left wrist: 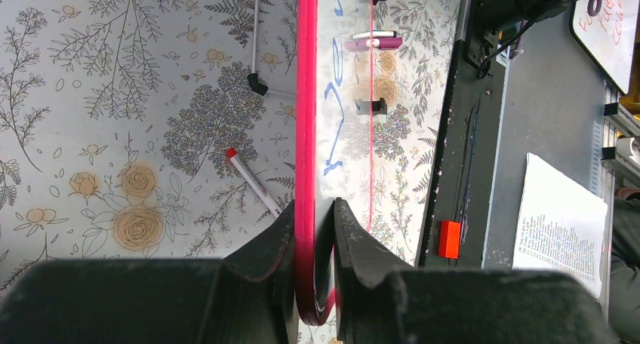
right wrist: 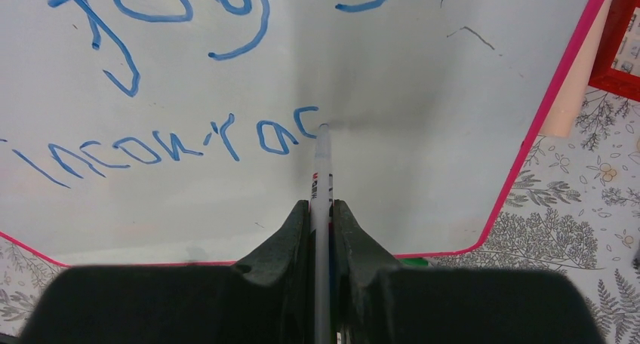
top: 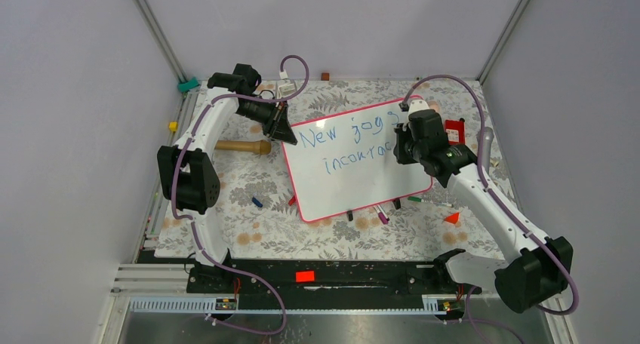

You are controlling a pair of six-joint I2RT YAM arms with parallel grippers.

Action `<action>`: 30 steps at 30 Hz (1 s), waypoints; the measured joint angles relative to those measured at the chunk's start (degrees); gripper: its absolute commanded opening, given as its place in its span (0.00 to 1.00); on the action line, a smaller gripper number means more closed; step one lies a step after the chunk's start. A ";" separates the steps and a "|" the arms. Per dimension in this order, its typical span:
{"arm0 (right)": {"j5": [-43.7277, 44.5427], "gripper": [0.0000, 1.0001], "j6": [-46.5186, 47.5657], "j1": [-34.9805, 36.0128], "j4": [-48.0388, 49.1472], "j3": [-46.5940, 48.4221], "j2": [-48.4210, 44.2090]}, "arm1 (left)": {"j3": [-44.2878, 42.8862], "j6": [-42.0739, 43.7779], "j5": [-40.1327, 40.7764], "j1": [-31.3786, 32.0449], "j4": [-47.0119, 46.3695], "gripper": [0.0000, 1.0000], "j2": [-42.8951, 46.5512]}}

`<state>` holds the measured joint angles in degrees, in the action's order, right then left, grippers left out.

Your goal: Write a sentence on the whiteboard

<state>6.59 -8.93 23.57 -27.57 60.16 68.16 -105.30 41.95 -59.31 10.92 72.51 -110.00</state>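
Floral tablecloth (top: 256,223) carries the whiteboard (top: 362,185) at frame centre, its upper-left corner pinched by the left gripper (left wrist: 315,208) for steadiness, while the right gripper (right wrist: 321,216), clamping a marker (right wrist: 322,163), continues the sentence (right wrist: 181,144).

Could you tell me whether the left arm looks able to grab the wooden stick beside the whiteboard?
Probably not yet: the left claw is shut on the pink frame of the whiteboard, so it isn't free. The wooden stick lies close by, uncovered, so reach itself looks fine.
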 measured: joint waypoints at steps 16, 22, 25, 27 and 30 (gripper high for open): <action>-0.04 0.00 0.17 -0.02 -0.07 1.81 1.01 | 0.00 0.00 0.02 0.00 0.00 0.00 0.00; -0.22 0.00 0.15 -0.02 -0.04 -1.27 -0.83 | -0.02 0.00 0.00 0.00 0.00 0.00 0.00; -0.35 0.00 0.15 -0.02 -0.42 -2.97 -1.53 | 0.00 0.00 0.00 0.00 0.00 0.00 0.00; -0.72 0.00 0.13 -0.02 -0.42 -3.74 -1.81 | -0.02 0.00 0.02 0.00 0.00 0.00 0.00; -1.73 0.00 0.07 -0.09 -0.42 -4.26 -2.05 | 0.00 0.00 0.02 0.00 0.00 0.00 0.00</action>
<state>4.86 -8.86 23.49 -27.99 55.90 66.11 -105.30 41.95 -59.29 10.92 72.51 -110.00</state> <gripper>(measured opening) 0.160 0.164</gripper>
